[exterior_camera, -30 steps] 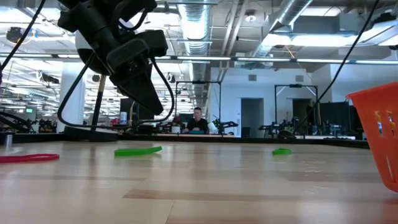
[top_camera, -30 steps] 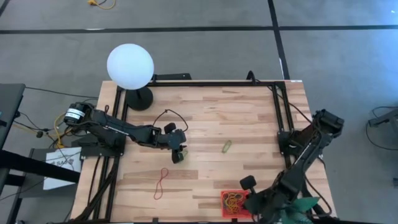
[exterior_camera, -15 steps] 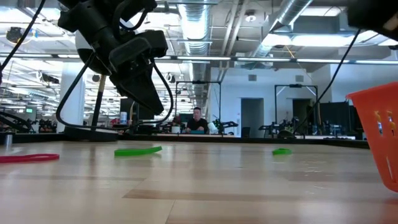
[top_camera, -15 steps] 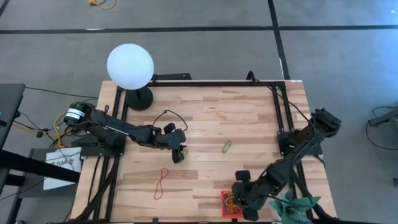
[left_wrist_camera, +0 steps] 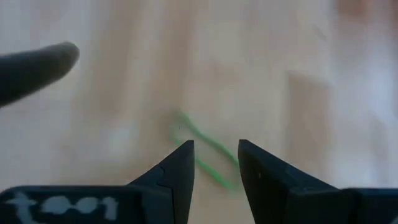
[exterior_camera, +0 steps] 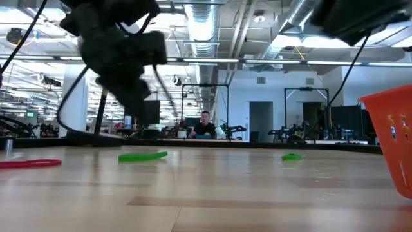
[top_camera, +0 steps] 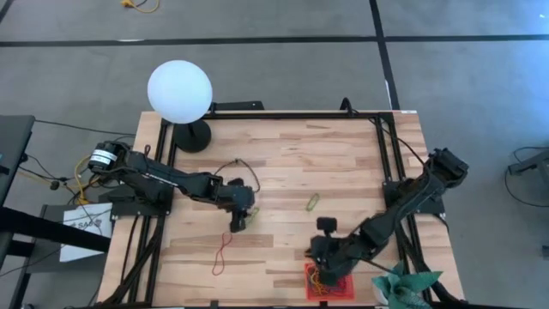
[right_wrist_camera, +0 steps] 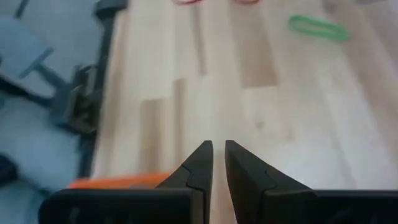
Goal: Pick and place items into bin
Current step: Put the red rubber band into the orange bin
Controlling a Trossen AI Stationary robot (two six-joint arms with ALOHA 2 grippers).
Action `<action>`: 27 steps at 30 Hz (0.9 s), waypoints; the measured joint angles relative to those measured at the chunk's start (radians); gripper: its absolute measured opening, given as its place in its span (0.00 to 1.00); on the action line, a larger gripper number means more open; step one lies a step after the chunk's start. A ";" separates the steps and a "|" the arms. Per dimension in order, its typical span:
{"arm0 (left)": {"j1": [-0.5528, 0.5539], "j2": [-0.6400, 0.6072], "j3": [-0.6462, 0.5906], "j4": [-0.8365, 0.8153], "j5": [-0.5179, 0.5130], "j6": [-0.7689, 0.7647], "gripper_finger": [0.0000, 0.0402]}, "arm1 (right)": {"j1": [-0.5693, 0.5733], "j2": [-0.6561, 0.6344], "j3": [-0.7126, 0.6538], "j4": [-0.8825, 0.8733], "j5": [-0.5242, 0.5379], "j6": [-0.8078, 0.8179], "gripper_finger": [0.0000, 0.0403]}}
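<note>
A green rubber band [left_wrist_camera: 193, 132] lies flat on the wood under my left gripper [left_wrist_camera: 216, 149], which hangs open just above it [exterior_camera: 138, 109]; the band runs across the gap between the fingers. A second green band [top_camera: 313, 202] lies mid-table and a red band [top_camera: 223, 251] near the front left. The red-orange bin [top_camera: 339, 283] stands at the near edge with several bands in it. My right gripper [top_camera: 316, 255] hovers over the bin's far-left corner, its fingers [right_wrist_camera: 219, 149] a narrow slit apart with nothing between them.
A white globe lamp [top_camera: 178, 90] on a black base stands at the far left corner. A teal-leaved plant stands by the near right corner. A thin black cable [top_camera: 233, 160] loops above my left wrist. Bare wood lies between the two arms.
My right gripper has swung along the near edge toward the table's left, from the right of the bin to over its far-left corner. My left gripper has stayed over the green band but has turned at the wrist, its tips shifting slightly toward the near-left.
</note>
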 joint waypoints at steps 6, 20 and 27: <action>-0.065 0.000 0.000 -0.201 0.249 0.013 0.28 | -0.107 0.000 0.000 -0.003 0.001 -0.133 0.09; -0.245 0.000 -0.004 -0.311 -0.066 -0.206 0.28 | -0.273 -0.001 0.000 -0.010 -0.001 -0.255 0.09; -0.254 0.000 -0.083 -0.243 -0.035 -0.321 0.28 | -0.292 -0.001 0.000 -0.018 -0.002 -0.308 0.09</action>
